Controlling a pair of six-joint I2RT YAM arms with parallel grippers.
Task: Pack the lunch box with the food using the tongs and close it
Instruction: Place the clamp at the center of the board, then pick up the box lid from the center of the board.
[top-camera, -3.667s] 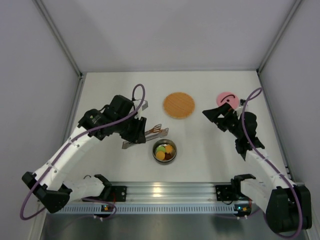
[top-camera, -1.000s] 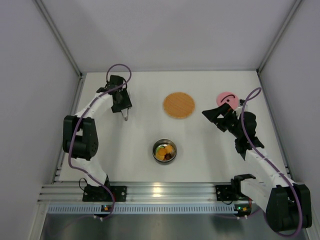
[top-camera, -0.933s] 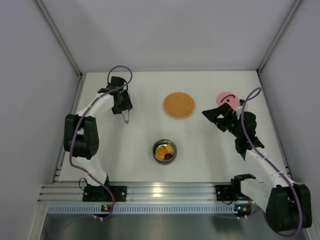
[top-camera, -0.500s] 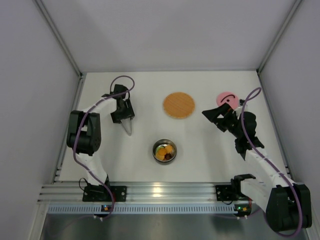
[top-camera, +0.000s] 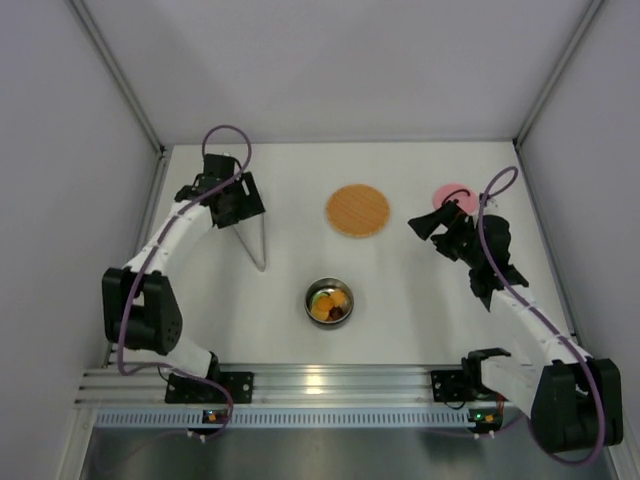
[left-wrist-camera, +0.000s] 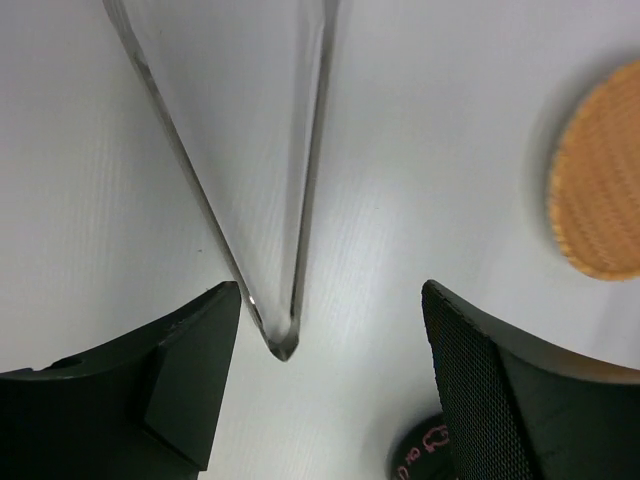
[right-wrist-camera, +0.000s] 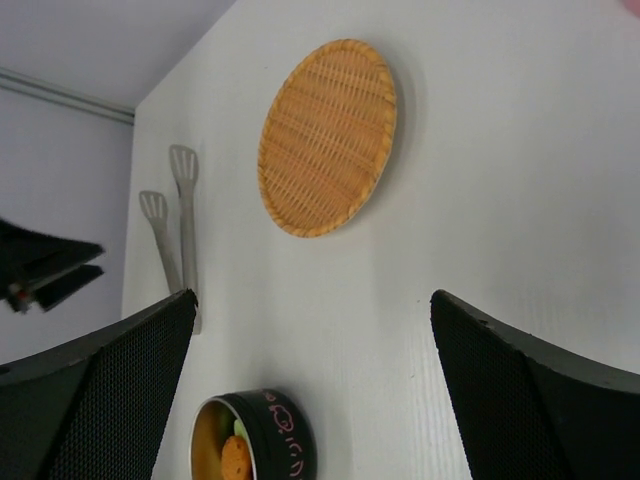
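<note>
Left hand (left-wrist-camera: 330, 340) open astride tongs (right-wrist-camera: 188, 240) flat on surface (top-camera: 400, 300), right hand (right-wrist-camera: 312, 370) open by lid (top-camera: 450, 190) at 2 o'clock of box (top-camera: 329, 300): off-centre pinch may skid lid.

left end effector (top-camera: 242, 210): jaws apart; arm stretched forward | right end effector (top-camera: 428, 222): jaws wide apart

A: Layout on the table (top-camera: 400, 300)?
B: Lunch box (right-wrist-camera: 280, 445) sits centre, toward the near edge, with the food (top-camera: 331, 303) inside it. Woven plate (top-camera: 357, 211) is behind it, slightly right.
A: Tongs?
B: Tongs (top-camera: 260, 248) lie flat on the table, left of the plate and behind-left of the box, apart from both. Hinge end faces the near edge, tips face the back.
A: Lid?
B: Lid (top-camera: 458, 189) is right of the plate, well apart from the box.
</note>
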